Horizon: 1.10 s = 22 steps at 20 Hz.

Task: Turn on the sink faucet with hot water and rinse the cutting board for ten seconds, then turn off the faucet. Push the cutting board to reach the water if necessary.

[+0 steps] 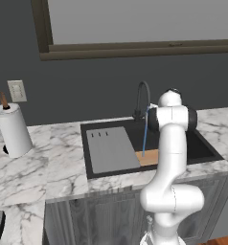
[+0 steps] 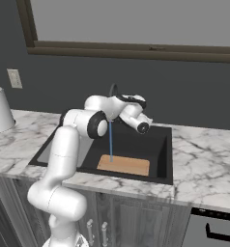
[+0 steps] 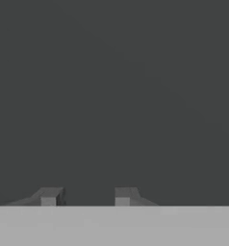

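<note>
Jaws part-open w/ a clear gap, nothing between them; the gripper (image 3: 85, 196) faces a plain dark grey wall. In the hand view its two small grey finger tips (image 3: 49, 196) stand apart against that wall.

In the right base view the hand sits above the large black rectangular recessed sink (image 2: 161, 159), near its back edge. The slim dark metal gooseneck sink faucet (image 1: 142, 98) arches over the basin just beside the arm's wrist. A thin straight pale blue stream of water (image 2: 110, 140) drops from the spout and lands on the small flat light tan wooden cutting board (image 2: 124, 165), which lies flat on the basin floor near the front wall.

A larger grey flat panel w/ three small slots (image 1: 111, 149) lies in the sink's left part, set apart from the board's left edge. A white paper towel roll (image 1: 13, 130) stands on the marble counter (image 1: 34, 172), well left of the sink.
</note>
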### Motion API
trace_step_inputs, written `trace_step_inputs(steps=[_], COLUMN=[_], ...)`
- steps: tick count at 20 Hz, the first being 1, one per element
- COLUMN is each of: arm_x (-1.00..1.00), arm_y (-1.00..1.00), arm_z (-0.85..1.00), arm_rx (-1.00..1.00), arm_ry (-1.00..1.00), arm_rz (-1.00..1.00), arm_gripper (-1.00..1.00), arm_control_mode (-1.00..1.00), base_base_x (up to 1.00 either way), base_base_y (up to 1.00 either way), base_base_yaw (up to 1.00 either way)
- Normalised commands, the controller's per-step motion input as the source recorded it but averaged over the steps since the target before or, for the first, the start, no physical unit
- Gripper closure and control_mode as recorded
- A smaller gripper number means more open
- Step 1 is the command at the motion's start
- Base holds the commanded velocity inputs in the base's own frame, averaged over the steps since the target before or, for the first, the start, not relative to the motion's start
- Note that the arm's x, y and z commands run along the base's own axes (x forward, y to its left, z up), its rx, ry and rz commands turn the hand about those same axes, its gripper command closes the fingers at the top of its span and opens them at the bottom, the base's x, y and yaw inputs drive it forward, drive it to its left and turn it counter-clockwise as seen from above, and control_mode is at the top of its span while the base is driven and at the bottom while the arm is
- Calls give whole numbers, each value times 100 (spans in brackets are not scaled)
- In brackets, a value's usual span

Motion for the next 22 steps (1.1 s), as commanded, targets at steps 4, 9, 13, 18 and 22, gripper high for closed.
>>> trace_step_inputs(steps=[4,9,13,18,22], arm_x=[-9,0,0,-2,0], arm_y=[-43,-6,0,0,0], arm_z=[-11,0,0,0,0], arm_rx=[0,0,0,0,0], arm_ry=[5,2,2,1,0], arm_rz=[0,0,0,0,0], arm_gripper=[100,100,100,100,100], arm_control_mode=[-100,-100,-100,-100,-100], base_base_x=[0,0,0,0,0], base_base_y=[0,0,0,0,0], base_base_yaw=[0,0,0,0,0])
